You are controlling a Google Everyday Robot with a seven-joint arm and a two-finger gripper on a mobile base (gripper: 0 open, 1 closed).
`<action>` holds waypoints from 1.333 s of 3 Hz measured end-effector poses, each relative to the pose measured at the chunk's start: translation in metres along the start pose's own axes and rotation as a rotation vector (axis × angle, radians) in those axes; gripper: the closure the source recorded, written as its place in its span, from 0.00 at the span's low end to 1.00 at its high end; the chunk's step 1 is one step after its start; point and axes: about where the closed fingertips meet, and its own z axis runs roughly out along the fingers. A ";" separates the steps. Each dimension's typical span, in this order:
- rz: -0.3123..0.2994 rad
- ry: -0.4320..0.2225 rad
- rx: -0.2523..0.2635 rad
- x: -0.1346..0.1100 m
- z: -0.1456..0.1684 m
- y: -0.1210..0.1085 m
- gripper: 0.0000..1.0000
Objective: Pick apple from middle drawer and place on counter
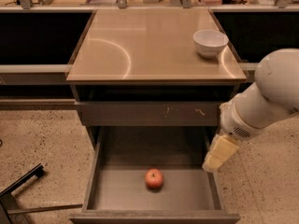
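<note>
The small red-orange apple (153,178) lies on the flat grey bottom of the open middle drawer (117,190), a little right of its centre and near the front. The glossy tan counter (140,45) is the cabinet top above it. My white arm comes in from the right. The gripper (219,153) hangs as a pale yellowish block over the drawer's right wall, above and to the right of the apple and apart from it.
A white bowl (210,42) stands on the counter near its right edge. A closed grey drawer front (149,113) with pale scratch marks sits above the open drawer. A dark metal leg (21,185) lies on the speckled floor at lower left. Dark recesses flank the cabinet.
</note>
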 end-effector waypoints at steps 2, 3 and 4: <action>0.152 -0.069 -0.009 -0.018 0.085 0.021 0.00; 0.152 -0.069 -0.010 -0.018 0.085 0.021 0.00; 0.166 -0.068 -0.024 -0.017 0.095 0.023 0.00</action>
